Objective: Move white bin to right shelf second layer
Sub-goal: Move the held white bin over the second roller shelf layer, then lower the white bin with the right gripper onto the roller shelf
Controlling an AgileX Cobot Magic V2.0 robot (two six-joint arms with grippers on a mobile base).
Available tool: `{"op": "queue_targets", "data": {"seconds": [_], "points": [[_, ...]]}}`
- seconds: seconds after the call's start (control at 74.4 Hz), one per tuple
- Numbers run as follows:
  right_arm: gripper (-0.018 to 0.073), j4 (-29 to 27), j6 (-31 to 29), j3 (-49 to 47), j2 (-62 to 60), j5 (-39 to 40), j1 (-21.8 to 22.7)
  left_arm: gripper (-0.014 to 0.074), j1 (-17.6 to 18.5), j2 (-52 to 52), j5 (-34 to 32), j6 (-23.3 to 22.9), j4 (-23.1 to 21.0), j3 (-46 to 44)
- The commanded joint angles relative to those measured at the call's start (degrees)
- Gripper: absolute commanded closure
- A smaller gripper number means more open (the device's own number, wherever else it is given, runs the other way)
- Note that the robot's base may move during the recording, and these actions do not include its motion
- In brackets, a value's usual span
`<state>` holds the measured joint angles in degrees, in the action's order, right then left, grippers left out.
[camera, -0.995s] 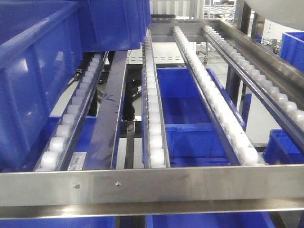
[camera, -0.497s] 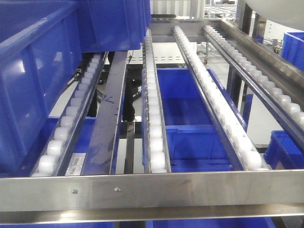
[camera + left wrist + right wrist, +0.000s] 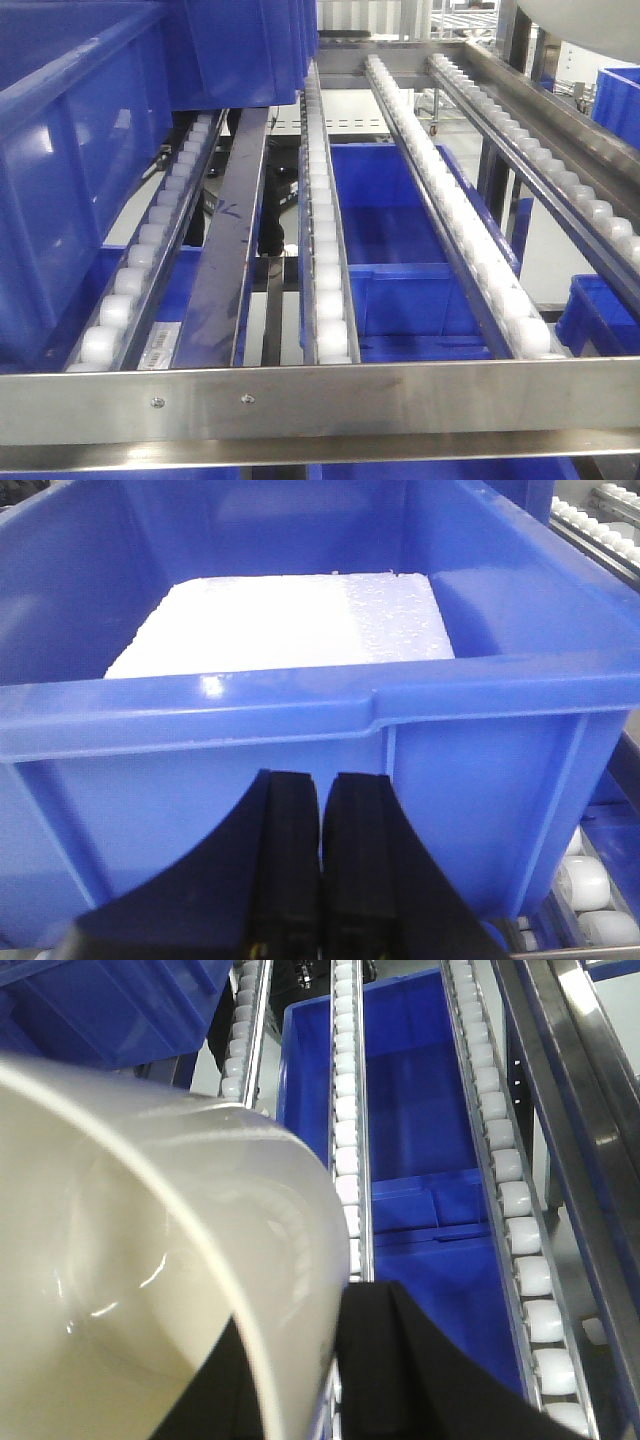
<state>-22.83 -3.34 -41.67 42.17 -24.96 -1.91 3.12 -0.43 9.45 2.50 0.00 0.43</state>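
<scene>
My right gripper (image 3: 300,1310) is shut on the wall of the white bin (image 3: 150,1260), one black finger inside and one outside the rim. The bin is cream-white and glossy, tilted, and fills the left of the right wrist view. It hangs above the shelf's lanes of white rollers (image 3: 347,1110). The front view shows a pale curved sliver of the bin (image 3: 600,25) at the top right, above the roller lanes (image 3: 325,260) and the flat steel front rail (image 3: 400,395). My left gripper (image 3: 325,778) is shut on nothing, close to a blue crate's wall.
A large blue crate (image 3: 80,170) sits on the left roller lanes. Its inside holds a white foam slab (image 3: 290,620). Another blue crate (image 3: 400,240) lies on the level below, seen between the lanes. A blue crate (image 3: 615,100) stands at the far right.
The front view has not shifted, so the steel front rail sits at the same height in the frame as one second ago. Nothing has visibly moved.
</scene>
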Motion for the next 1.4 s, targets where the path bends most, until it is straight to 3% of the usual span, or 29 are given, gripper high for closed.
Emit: {"op": "queue_targets", "data": {"seconds": [0.0,0.887,1.116,1.385], "points": [[0.0504,-1.07,-0.06,-1.93,-0.08,5.15,0.35,0.0512,0.18,-0.80,-5.01,-0.30,0.00,2.11],[0.0504,-1.89,-0.06,-2.18,2.30,5.86,0.24,0.0512,0.18,-0.80,-5.01,-0.30,0.00,2.11],[0.0504,-1.89,-1.69,-6.49,12.26,-0.96,-0.15,0.0512,0.18,-0.80,-5.01,-0.30,0.00,2.11],[0.0504,-1.89,-2.67,-12.37,23.36,-2.84,-7.26,0.0512,0.18,-0.80,-5.01,-0.30,0.00,2.11]]}}
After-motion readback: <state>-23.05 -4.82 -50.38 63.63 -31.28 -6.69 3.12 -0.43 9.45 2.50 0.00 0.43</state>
